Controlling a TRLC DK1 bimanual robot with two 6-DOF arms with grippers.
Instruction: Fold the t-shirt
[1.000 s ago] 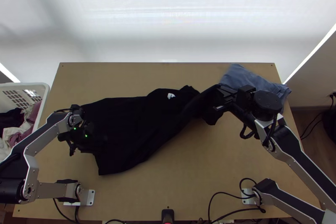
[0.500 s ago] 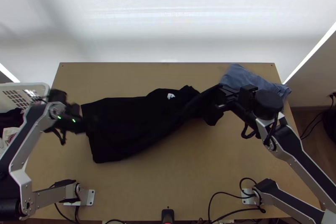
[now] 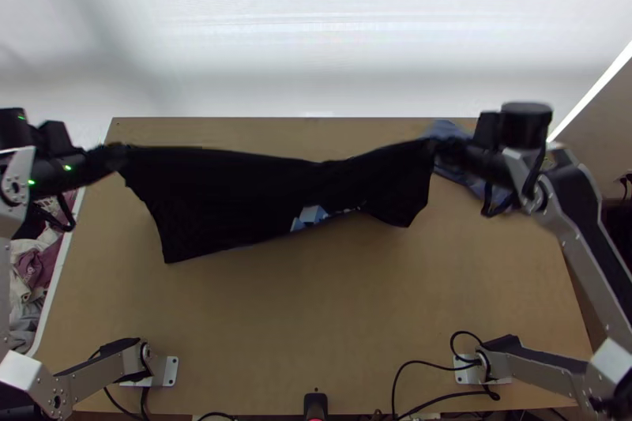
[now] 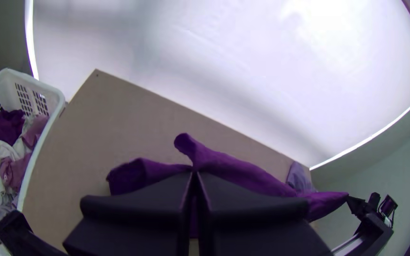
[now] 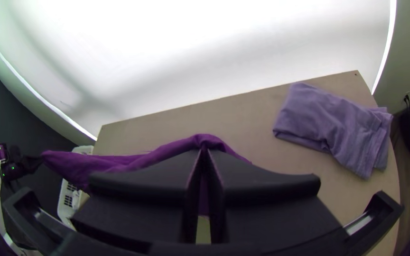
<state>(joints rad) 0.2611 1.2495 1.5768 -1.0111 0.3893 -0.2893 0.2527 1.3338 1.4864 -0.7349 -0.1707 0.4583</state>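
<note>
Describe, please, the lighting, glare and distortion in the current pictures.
Top view: soft shadow bands cross the white backdrop, the t-shirt looks nearly black; left wrist view: glare on the backdrop, bowed edges; right wrist view: backdrop partly washed out, lower corners dark.

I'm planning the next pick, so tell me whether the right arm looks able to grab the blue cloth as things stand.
Probably not: the right gripper is shut on the black t-shirt. Nothing lies on the blue cloth close by, though, so a free gripper could likely get there.
</note>
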